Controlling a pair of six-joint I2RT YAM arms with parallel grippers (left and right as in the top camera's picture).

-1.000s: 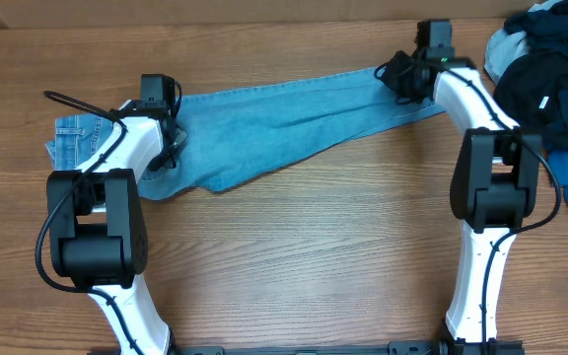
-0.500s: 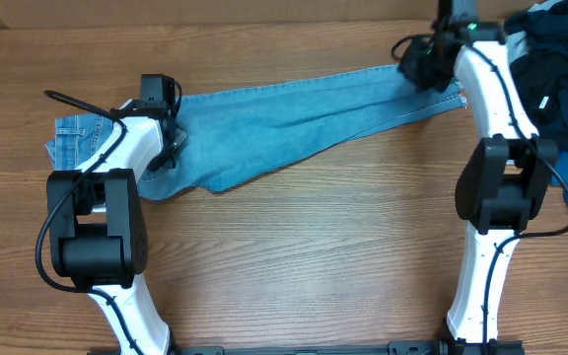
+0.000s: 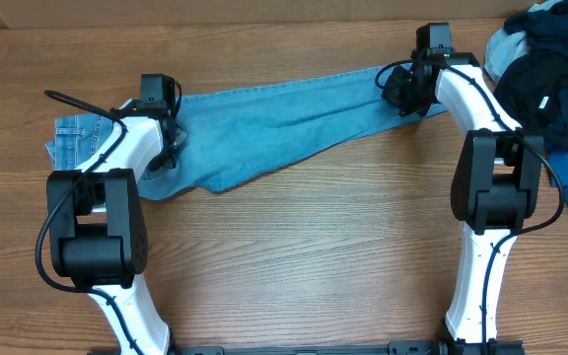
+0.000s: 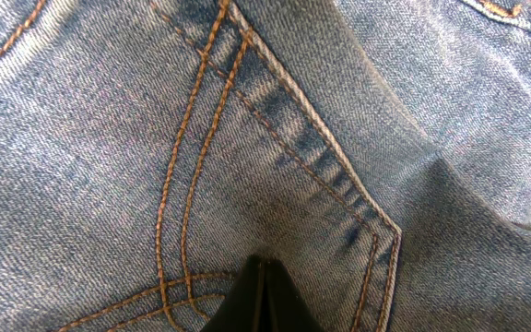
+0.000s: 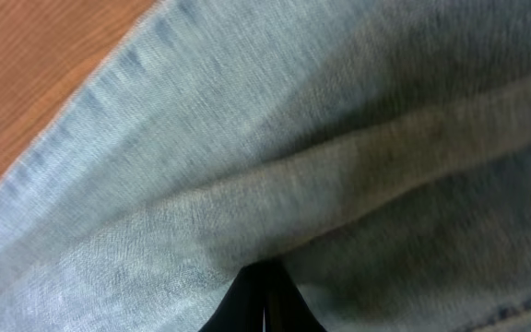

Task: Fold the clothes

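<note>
Swinging back left after stretching out half a second ago, the right gripper (image 3: pixel 403 87) is sliding over the leg end of the jeans (image 3: pixel 284 118), jaws shut on top of pale denim. Meanwhile the left gripper (image 3: pixel 162 126) is pressing on the jeans beside a pocket seam, jaws closed. The jeans are lying stretched along the table (image 3: pixel 314 247), and dark clothes (image 3: pixel 550 79) are sitting piled at the right.

1 jeans (image 3: pixel 284 123), 1 dark clothes pile (image 3: pixel 550 79), 2 arms (image 3: pixel 97 232) (image 3: pixel 491 187).
</note>
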